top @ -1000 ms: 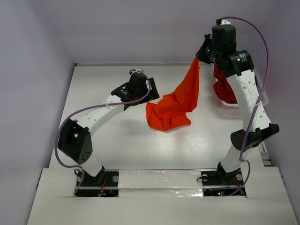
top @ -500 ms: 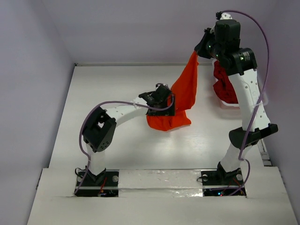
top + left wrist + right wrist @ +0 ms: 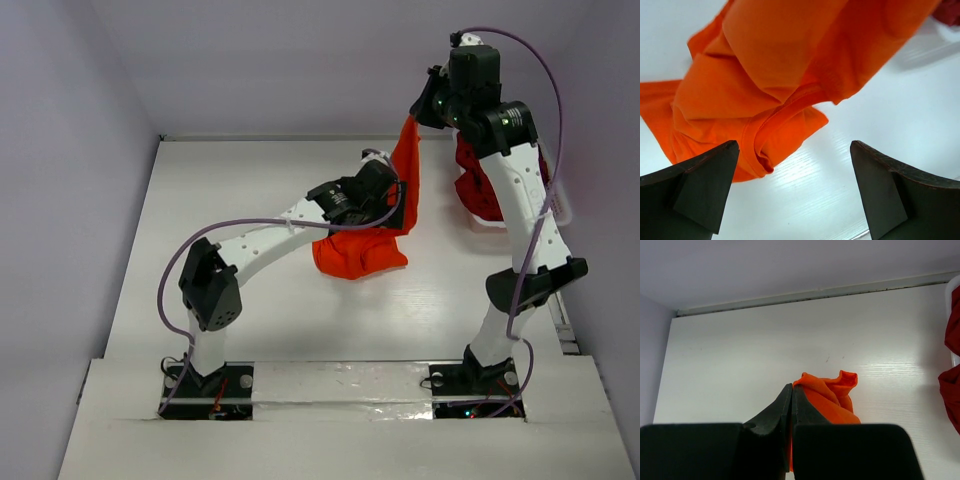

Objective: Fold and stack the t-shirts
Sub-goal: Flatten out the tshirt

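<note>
An orange t-shirt (image 3: 404, 190) hangs from my right gripper (image 3: 418, 120), which is held high at the back right and shut on its top edge. The shirt's lower part lies bunched on the table (image 3: 360, 255). In the right wrist view the fingers (image 3: 791, 390) are pressed together with orange cloth (image 3: 835, 395) pinched beside them. My left gripper (image 3: 392, 200) is open right next to the hanging cloth. In its wrist view the folds (image 3: 765, 75) fill the top, the gripper (image 3: 794, 146) spans the collar, and nothing is held. A dark red t-shirt (image 3: 478, 190) sits behind the right arm.
The red shirt lies in a white basket (image 3: 492, 226) at the table's right side, whose rim (image 3: 949, 305) also shows in the right wrist view. The white table (image 3: 220, 200) ends at a back wall and side walls.
My left arm has swung right and away from the base, up to the hanging orange shirt, its jaws still open. The right gripper kept its grip and shifted slightly left.
</note>
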Controlling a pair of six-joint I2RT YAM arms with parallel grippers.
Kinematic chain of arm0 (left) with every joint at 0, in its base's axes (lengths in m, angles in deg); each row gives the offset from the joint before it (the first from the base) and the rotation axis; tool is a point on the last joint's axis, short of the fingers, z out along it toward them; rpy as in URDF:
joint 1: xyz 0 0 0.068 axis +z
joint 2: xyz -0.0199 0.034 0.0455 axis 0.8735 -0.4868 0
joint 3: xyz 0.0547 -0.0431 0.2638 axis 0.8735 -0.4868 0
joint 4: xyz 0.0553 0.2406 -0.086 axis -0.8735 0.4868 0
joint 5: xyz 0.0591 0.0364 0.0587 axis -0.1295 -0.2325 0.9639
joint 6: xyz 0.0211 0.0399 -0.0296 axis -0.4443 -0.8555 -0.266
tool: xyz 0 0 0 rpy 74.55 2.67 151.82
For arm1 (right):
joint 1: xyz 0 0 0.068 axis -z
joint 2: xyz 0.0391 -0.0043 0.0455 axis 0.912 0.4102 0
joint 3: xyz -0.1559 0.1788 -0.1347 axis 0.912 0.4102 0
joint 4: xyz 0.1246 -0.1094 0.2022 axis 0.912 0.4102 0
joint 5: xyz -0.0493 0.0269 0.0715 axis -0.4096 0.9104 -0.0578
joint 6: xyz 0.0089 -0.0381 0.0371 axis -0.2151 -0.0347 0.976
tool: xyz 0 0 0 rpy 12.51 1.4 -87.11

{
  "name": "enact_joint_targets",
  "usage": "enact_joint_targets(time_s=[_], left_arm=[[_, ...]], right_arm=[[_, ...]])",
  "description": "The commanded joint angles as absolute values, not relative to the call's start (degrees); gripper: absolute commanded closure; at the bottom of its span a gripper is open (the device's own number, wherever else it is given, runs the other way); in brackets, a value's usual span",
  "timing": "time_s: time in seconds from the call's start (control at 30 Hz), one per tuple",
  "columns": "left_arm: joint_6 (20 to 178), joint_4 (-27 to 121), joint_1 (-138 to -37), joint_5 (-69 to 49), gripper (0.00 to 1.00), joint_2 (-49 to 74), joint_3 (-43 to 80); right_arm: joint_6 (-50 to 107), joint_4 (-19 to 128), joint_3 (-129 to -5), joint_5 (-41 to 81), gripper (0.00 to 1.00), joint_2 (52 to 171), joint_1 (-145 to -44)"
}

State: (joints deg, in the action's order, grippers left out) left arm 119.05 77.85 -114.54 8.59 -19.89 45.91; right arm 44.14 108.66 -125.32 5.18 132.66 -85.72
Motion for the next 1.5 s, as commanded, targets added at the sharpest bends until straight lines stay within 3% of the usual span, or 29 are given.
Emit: enact_joint_targets(time_s=[0.0,0.47,0.8,1.13,1.23,1.27,1.33,1.43,1.47], left_arm=[[117.39,81.29,-115.19,11.82,0.08,-19.7,51.36],[112.91,81.11,-118.17,14.72,0.17,-25.76,64.1],[110.8,82.44,-118.79,20.08,0.11,-28.84,71.49],[107.98,82.08,-118.79,24.65,0.14,-32.01,78.0],[107.98,82.08,-118.79,25.09,0.29,-32.09,78.0],[107.98,82.17,-118.79,25.44,0.4,-31.92,77.74],[108.24,82.08,-118.79,25.88,0.48,-31.66,77.04],[108.59,81.99,-118.79,26.24,0.74,-30.69,76.07],[108.77,82.43,-118.79,26.32,0.88,-30.17,76.07]], right_arm=[[42.93,105.75,-125.65,7.75,1.0,132.72,-85.73],[41.08,103.64,-121.78,19.61,1.0,130.09,-86.43],[39.59,103.11,-120.9,22.69,1.0,128.77,-89.33],[39.32,103.12,-118.8,22.87,1.0,127.02,-91.7],[39.32,102.85,-117.3,22.87,1.0,126.57,-91.71],[39.32,102.68,-116.86,22.61,1.0,126.4,-91.71],[39.5,102.5,-116.77,22.34,1.0,126.31,-91.71],[39.85,102.32,-116.95,21.12,1.0,126.57,-91.71],[40.02,102.32,-116.95,20.33,1.0,126.66,-91.71]])
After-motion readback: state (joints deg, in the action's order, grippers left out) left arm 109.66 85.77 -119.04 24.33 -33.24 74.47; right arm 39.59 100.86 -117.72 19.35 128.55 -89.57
